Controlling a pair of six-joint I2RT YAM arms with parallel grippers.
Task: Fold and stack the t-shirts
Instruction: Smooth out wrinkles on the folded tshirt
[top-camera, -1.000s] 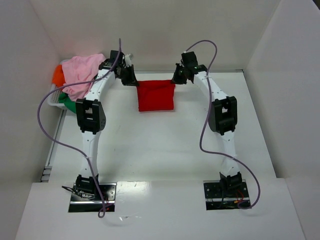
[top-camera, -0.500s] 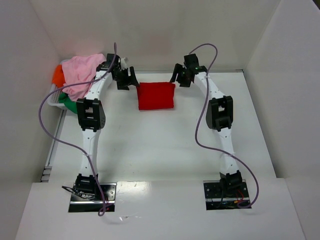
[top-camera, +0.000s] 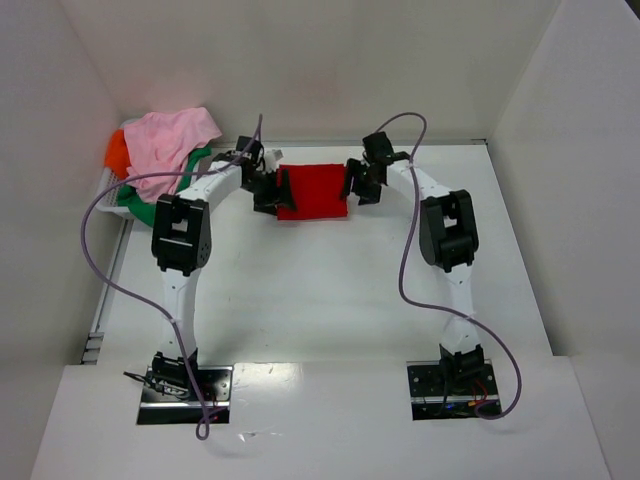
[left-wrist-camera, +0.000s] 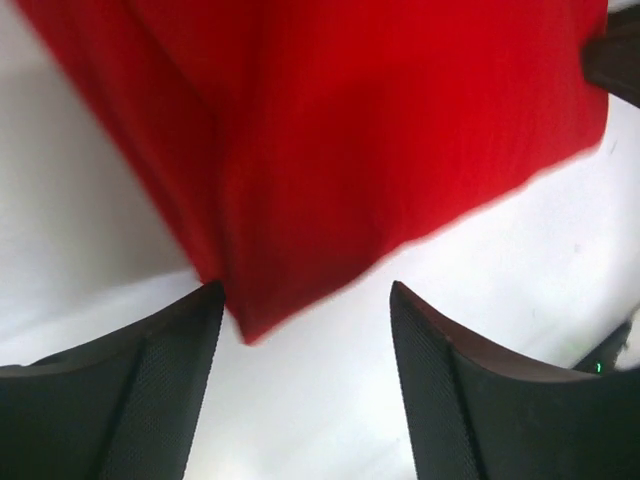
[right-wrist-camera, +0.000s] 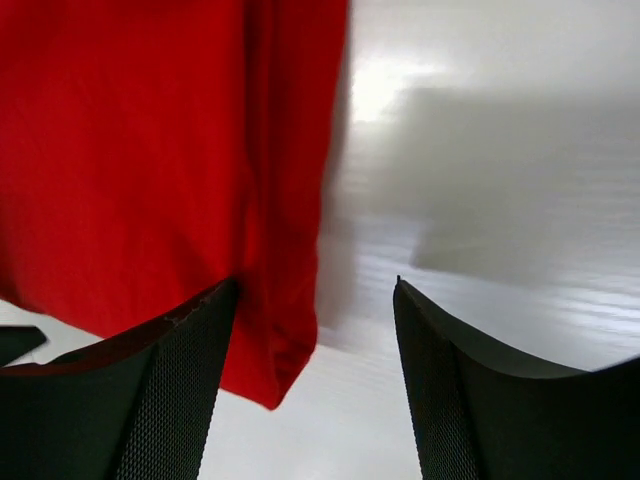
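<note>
Folded red shirt (top-camera: 312, 192) flat at far middle of table (top-camera: 300, 290). Left gripper (top-camera: 268, 190), right gripper (top-camera: 357, 185) pulled back from far corners to side edges, both wide open, empty; likely regrasp for next fold.

White all around. Flat white worktop (top-camera: 320, 290) in the middle, smooth and a bit shiny. Closed in by a plain white back wall (top-camera: 320, 60), a left wall (top-camera: 50, 200) and a right wall (top-camera: 580, 220). Joined at the near edge to a paler white ledge (top-camera: 320, 430). Lit softly, with a bright spot (right-wrist-camera: 385, 80) and a grey shadow (right-wrist-camera: 520, 180) on the worktop up close. Tucked in the far left corner, a white basket (top-camera: 106, 203).
</note>
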